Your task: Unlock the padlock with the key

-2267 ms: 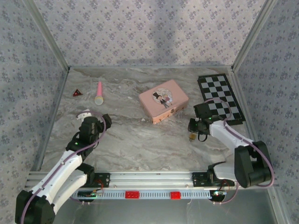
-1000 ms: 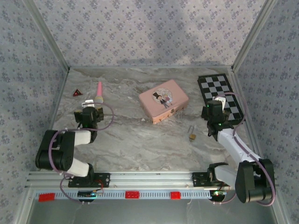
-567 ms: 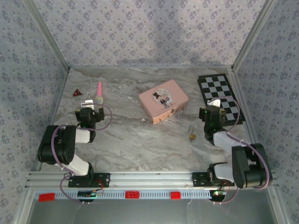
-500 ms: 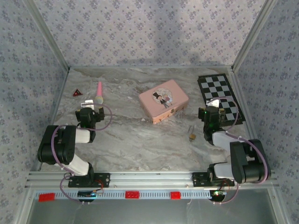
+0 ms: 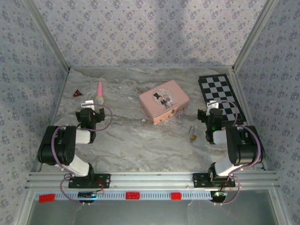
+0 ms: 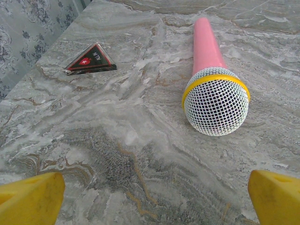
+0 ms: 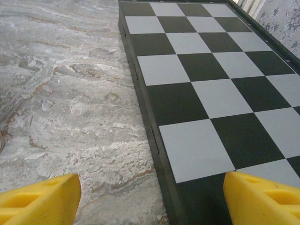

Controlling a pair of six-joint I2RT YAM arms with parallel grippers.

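Note:
The padlock [image 5: 192,137], a tiny brass body, lies on the marble table between the pink tin and the right arm. A thin metal piece [image 5: 191,129] sticks out on its far side, too small to tell whether it is shackle or key; I cannot make out the key apart from it. My right gripper [image 5: 213,114] [image 7: 150,199] stands open to the padlock's right, over the chessboard's near-left edge, with nothing between its yellow fingers [image 7: 40,199]. My left gripper [image 5: 89,114] [image 6: 154,197] is open and empty at the far left, just short of a pink toy microphone [image 6: 213,79].
A pink cartoon tin [image 5: 164,101] sits mid-table. The black-and-white chessboard [image 5: 220,98] [image 7: 211,70] lies at the right. A small red triangle [image 5: 77,93] [image 6: 90,60] rests beside the pink microphone [image 5: 99,93] at the back left. Both arms are folded back near their bases.
The right arm has let go of the padlock, pulled away and folded back, its gripper now beside the chessboard's edge. The left arm also folded back earlier and has held still since.

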